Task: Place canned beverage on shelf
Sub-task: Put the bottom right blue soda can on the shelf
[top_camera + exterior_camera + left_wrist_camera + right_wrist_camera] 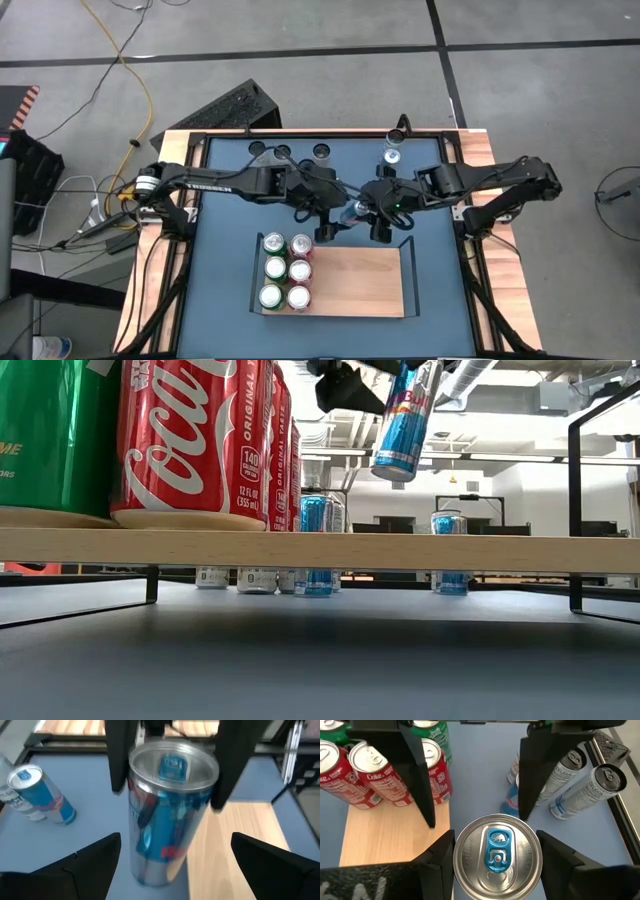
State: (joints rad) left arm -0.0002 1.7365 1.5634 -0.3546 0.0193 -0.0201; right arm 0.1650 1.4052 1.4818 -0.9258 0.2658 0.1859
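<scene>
A slim blue-and-silver can point(349, 212) hangs in the air over the blue table, just beyond the far edge of the light-wood shelf point(355, 285). My right gripper point(495, 840) is shut on it, reaching in from the right. My left gripper point(176, 837) comes from the left and is open, its fingers wide on either side of the can's lower part without touching it. In the low view the can point(405, 420) is tilted, higher than the shelf board point(400, 550). Several red and green cans point(285, 270) stand on the shelf's left end. My right gripper pinches the can between its two fingers, one on each side of the wall just under the top rim point(465, 851). The fingers point(117, 755) slant down from the table's right and far side. The can is lifted clear and tilted, its bottom end point(395, 465) lowest.
More slim cans stand on the blue table near its far edge point(392, 152), some white point(585, 790), two blue and silver point(37, 795). The shelf's black end rail point(575, 510) rises at its right end. The right part of the shelf board point(370, 280) is bare wood.
</scene>
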